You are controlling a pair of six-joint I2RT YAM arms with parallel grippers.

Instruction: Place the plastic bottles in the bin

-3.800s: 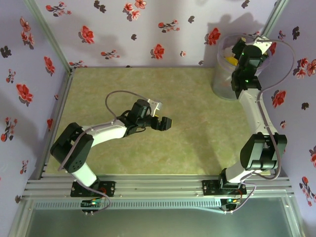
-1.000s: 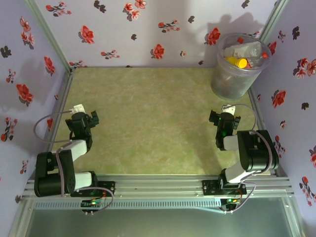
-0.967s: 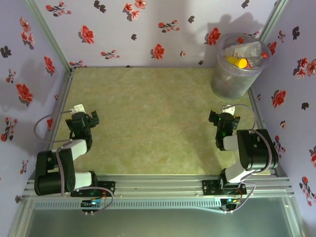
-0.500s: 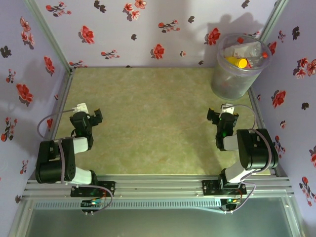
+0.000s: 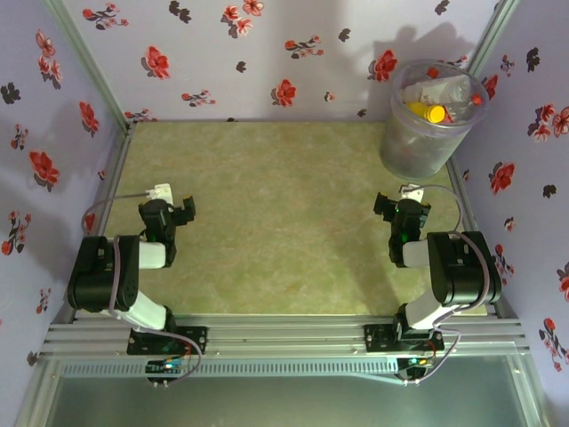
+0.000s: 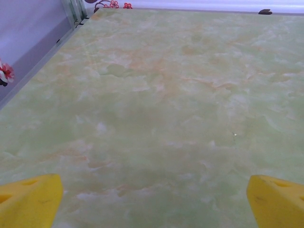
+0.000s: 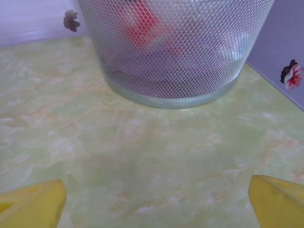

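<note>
Looking down, you find the plastic bottles [image 5: 436,93] inside the bin [image 5: 416,149] at the far right corner of the table [image 5: 284,196]. Your left gripper [image 5: 178,213] and right gripper [image 5: 400,206] hang empty, jaws spread. Driving the right one forward carelessly could topple the bin.

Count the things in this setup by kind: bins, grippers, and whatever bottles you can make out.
Bin: 1
Grippers: 2 (left gripper, right gripper, both open)
Bottles: at least 3, piled in the bin, too jumbled for an exact count
Total: at least 6
</note>
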